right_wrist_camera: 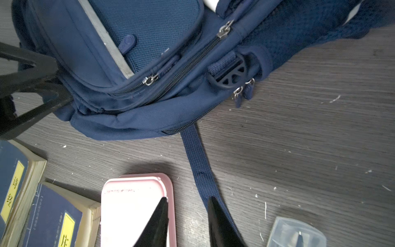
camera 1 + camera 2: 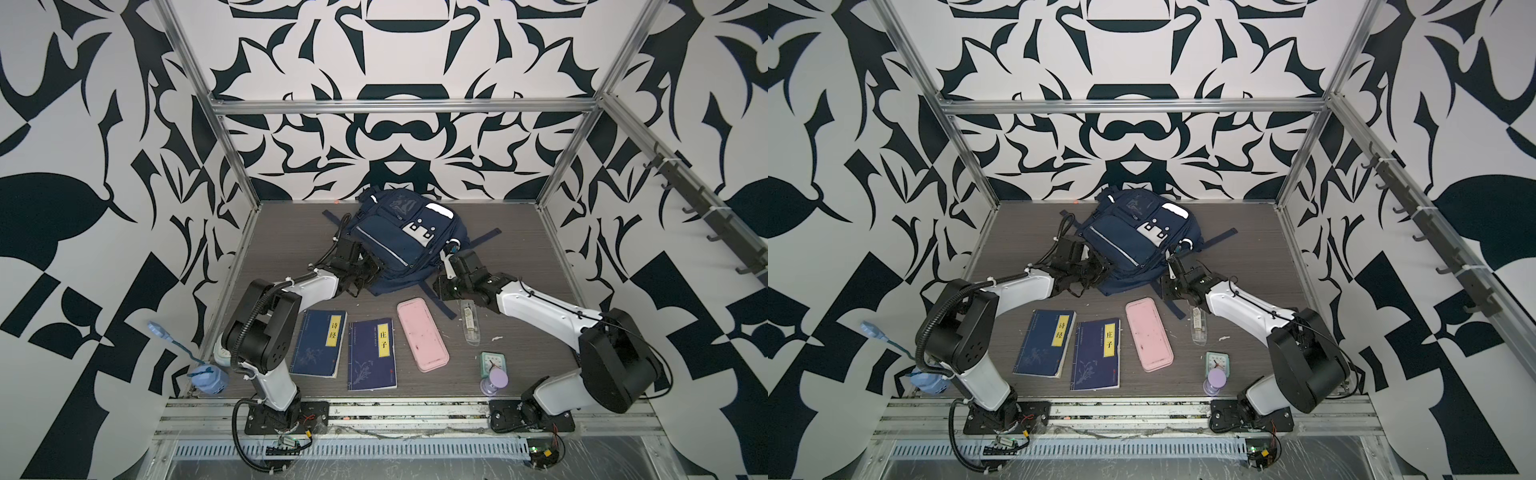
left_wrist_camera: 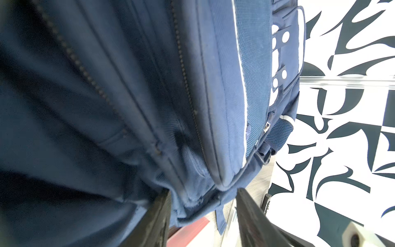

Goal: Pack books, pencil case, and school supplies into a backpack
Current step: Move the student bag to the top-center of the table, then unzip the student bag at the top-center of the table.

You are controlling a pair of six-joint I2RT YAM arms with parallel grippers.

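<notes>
Navy backpack [image 2: 395, 245] lies flat (left claw [image 3: 204, 190] straddles its corner).

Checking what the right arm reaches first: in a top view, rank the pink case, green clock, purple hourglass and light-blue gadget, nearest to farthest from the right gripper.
From the right gripper:
1. Pink case, right by it.
2. Green clock, near front edge.
3. Purple hourglass, just past the clock.
4. Light-blue gadget, front left corner.

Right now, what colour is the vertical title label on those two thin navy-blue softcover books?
Yellow. The title labels show best in a top view.
</notes>
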